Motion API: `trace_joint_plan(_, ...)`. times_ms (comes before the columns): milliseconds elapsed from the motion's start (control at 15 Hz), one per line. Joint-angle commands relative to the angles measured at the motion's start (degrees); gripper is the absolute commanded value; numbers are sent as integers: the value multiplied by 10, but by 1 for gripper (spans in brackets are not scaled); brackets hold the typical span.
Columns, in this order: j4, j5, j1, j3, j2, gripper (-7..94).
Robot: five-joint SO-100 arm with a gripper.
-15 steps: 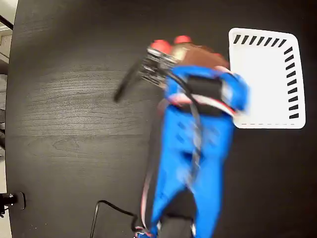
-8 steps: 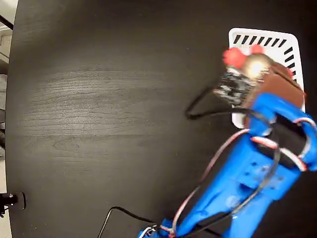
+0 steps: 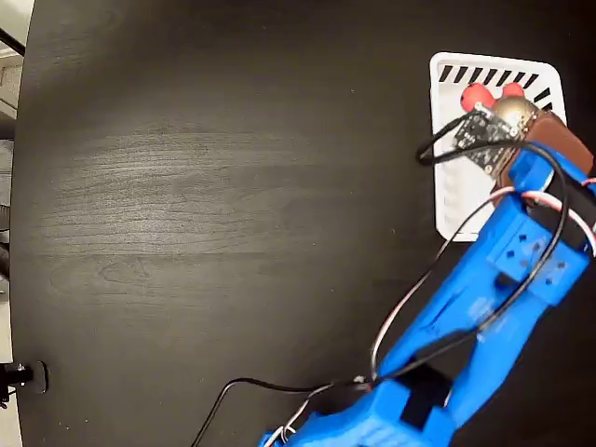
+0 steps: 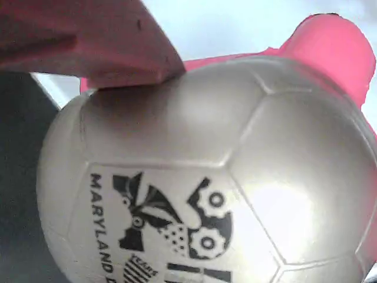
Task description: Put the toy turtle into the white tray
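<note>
The toy turtle (image 3: pixel 507 104), with red head and legs and a shiny gold shell, hangs over the upper part of the white tray (image 3: pixel 456 191) in the fixed view. My gripper (image 3: pixel 523 123), with brown fingers on the blue arm, is shut on it. In the wrist view the turtle's shell (image 4: pixel 224 177) fills the frame, showing a dark printed mark. One reddish finger (image 4: pixel 106 41) presses on its top left, and a red leg (image 4: pixel 336 53) sticks out at the upper right. The pale tray floor (image 4: pixel 235 23) lies behind. The other finger is hidden.
The black wooden table (image 3: pixel 233 186) spreads wide to the left of the tray. The blue arm (image 3: pixel 484 298) and its cables (image 3: pixel 438 270) cross the lower right. A small black fitting (image 3: pixel 23 375) sits at the table's left edge.
The arm has swung right with the turtle in its grip, from left of the tray to over the tray's upper part.
</note>
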Motion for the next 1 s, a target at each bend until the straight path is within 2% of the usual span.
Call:
trace_joint_plan(0, -18, 10, 10, -49, -7, 0)
trace_joint_plan(733, -9, -11, 10, -85, -83, 2)
trace_joint_plan(867, -3, -11, 11, -84, -83, 34)
trace_joint_plan(933, -2, -11, 13, -83, -83, 46)
